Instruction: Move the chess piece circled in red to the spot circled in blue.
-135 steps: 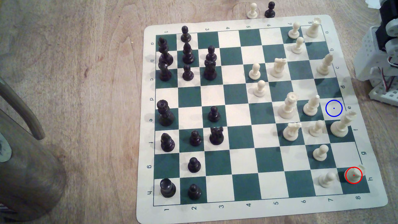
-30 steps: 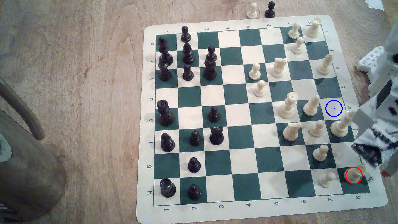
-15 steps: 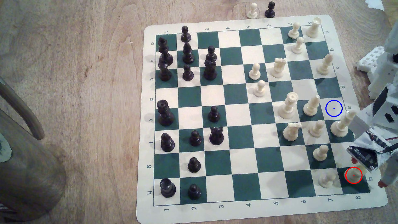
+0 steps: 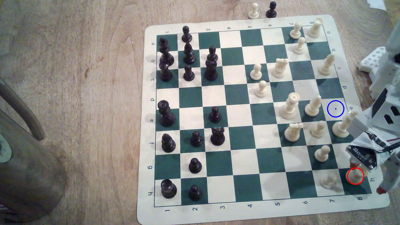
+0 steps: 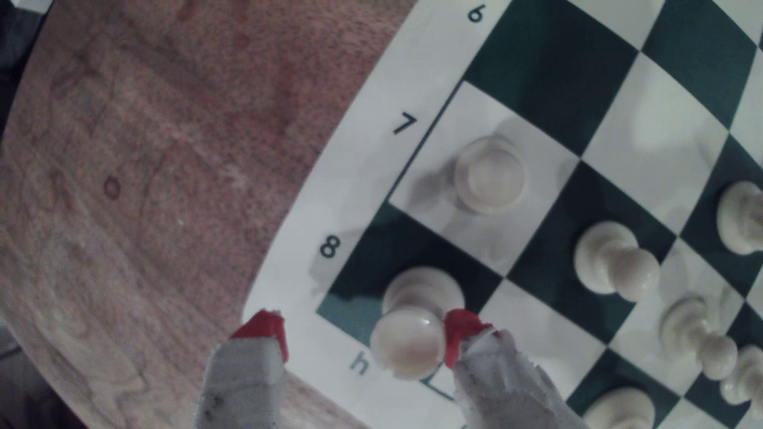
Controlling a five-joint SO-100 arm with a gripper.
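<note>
Cream rook (image 5: 413, 326) on the h8 corner square, between the spread red-tipped fingers (image 5: 464, 330), one tip touching.

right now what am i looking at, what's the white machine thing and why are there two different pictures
It is a robot arm working over a chess mat on a table. One picture comes from a camera above the table, the other from a camera on the arm's wrist, looking past its two red-tipped fingers. Black pieces and cream pieces stand on the mat. Nothing is held: the fingers stand open either side of the cream piece circled in red. The blue ring marks a free square.
</note>
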